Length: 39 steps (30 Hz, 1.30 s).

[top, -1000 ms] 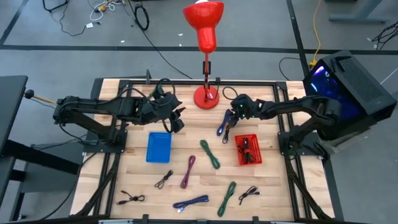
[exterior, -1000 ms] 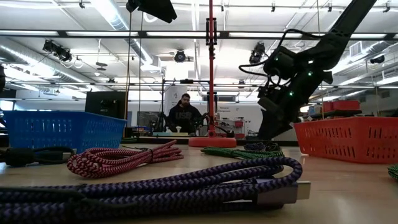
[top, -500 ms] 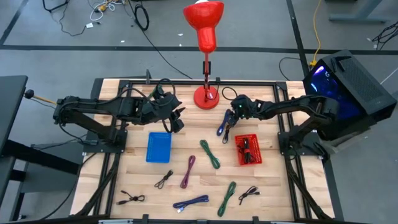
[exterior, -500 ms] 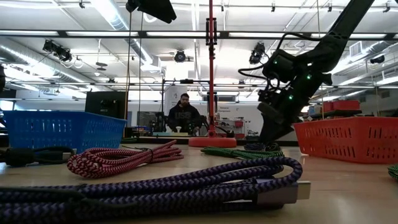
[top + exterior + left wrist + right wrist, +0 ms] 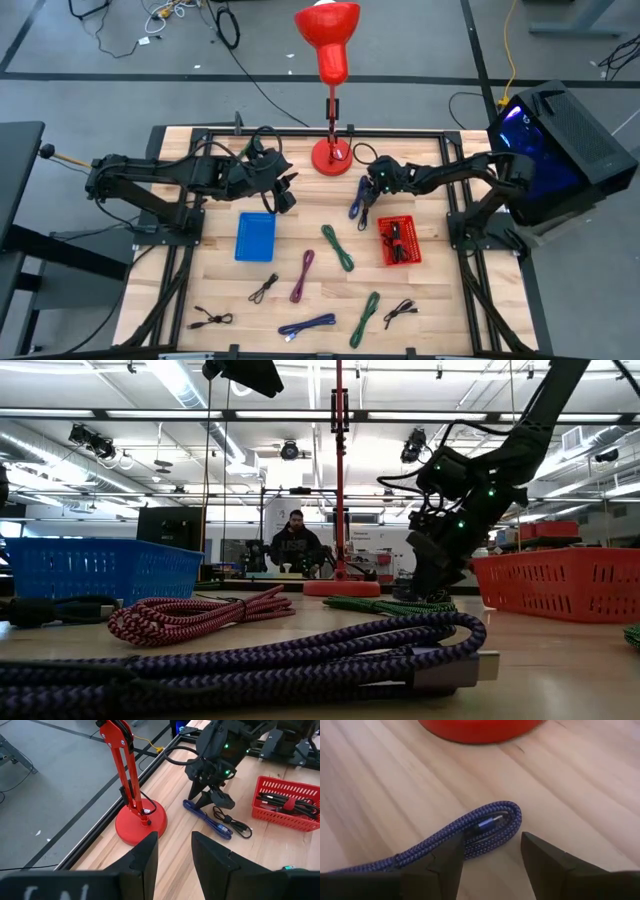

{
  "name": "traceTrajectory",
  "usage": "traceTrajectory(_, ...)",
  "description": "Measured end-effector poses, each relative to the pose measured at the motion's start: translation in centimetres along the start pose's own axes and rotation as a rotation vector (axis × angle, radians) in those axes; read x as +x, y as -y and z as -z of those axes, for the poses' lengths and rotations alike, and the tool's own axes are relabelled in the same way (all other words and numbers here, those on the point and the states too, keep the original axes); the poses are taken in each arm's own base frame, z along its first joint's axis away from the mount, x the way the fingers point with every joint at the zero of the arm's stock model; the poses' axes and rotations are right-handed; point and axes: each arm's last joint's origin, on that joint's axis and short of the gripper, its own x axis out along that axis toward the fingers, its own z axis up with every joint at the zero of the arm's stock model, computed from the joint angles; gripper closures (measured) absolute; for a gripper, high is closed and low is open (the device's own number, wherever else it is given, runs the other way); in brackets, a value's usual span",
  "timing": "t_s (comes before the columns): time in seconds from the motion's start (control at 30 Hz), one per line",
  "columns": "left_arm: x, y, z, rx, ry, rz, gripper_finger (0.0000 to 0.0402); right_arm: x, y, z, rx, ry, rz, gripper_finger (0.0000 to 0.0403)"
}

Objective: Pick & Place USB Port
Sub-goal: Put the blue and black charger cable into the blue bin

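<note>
The right gripper (image 5: 490, 852), fingers (image 5: 547, 865) apart, hovers over the blue braided cable (image 5: 470, 832) near the counter's (image 5: 280, 320) far edge; left gripper (image 5: 172, 852) fingers apart.

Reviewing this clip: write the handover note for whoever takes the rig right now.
Right gripper: open, low over the folded blue cable beside the red lamp base, nothing held.
Left gripper: open, empty, waiting above the blue basket.
Done: some cables already lie in the red basket.
Left: the blue cable is not yet grasped; green cables, a maroon one, another blue one and small black ones lie loose on the table.
</note>
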Motion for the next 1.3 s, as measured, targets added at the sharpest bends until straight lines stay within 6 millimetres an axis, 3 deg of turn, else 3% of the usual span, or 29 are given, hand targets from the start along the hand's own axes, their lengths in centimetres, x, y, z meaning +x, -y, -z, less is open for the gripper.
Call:
traceTrajectory(0.17, 0.0, 0.0, 0.1, 0.004, -0.008, -0.002, 0.0278, 0.7, -0.1, 0.0, -0.001, 0.027, -0.019, 0.0237)
traceTrajectory(0.33, 0.0, -0.1, 0.2, 0.007, -0.022, -0.007, 0.0278, 0.8, -0.1, -0.1, -0.053, 0.017, -0.061, 0.0379)
traceTrajectory(0.53, 0.0, -0.1, 0.3, 0.008, -0.023, -0.007, 0.0278, -0.3, 0.2, -0.4, -0.065, 0.017, -0.084, 0.0399)
traceTrajectory(0.97, 0.0, -0.1, 0.2, -0.019, -0.022, -0.007, 0.0278, -7.9, 0.1, -3.4, -0.077, 0.249, -0.139, 0.0402)
traceTrajectory(1.3, 1.7, 1.5, -0.3, -0.001, 0.024, 0.056, 0.0278, -16.3, -2.1, -6.0, -0.199, 0.561, -0.315, 0.0403)
